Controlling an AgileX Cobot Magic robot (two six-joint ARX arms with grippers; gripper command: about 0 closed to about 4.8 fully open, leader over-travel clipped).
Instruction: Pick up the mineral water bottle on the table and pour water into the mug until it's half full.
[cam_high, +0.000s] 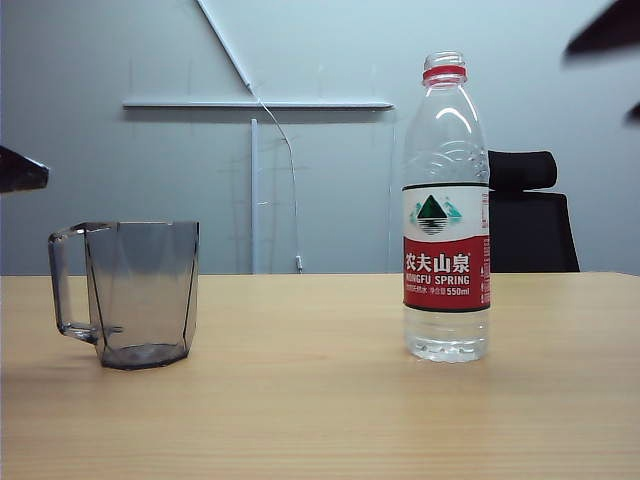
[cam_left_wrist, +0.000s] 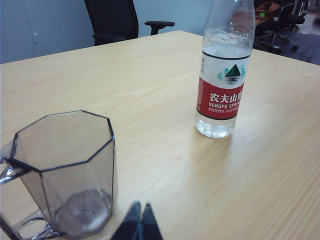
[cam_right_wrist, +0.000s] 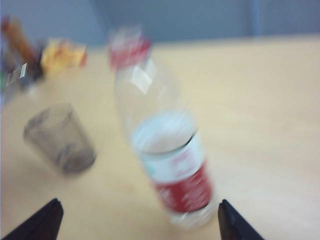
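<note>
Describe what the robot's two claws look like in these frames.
Little shows. The left claw appears as two black tapered fingertips ending in points. The right claw shows two black wedge-shaped tips at the frame's edges, blurred. In the exterior view only dark out-of-focus shapes appear at the edges. No cables or markings are visible.

The left gripper hangs low with fingertips pressed together — the right gripper spread wide, its fingers far apart.

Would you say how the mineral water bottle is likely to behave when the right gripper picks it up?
The mineral water bottle is tall on a narrow base, so a high push may tip it. It has no cap, so tilting would likely spill. Its thin clear wall may flex in the open right gripper; the left gripper is shut.
</note>
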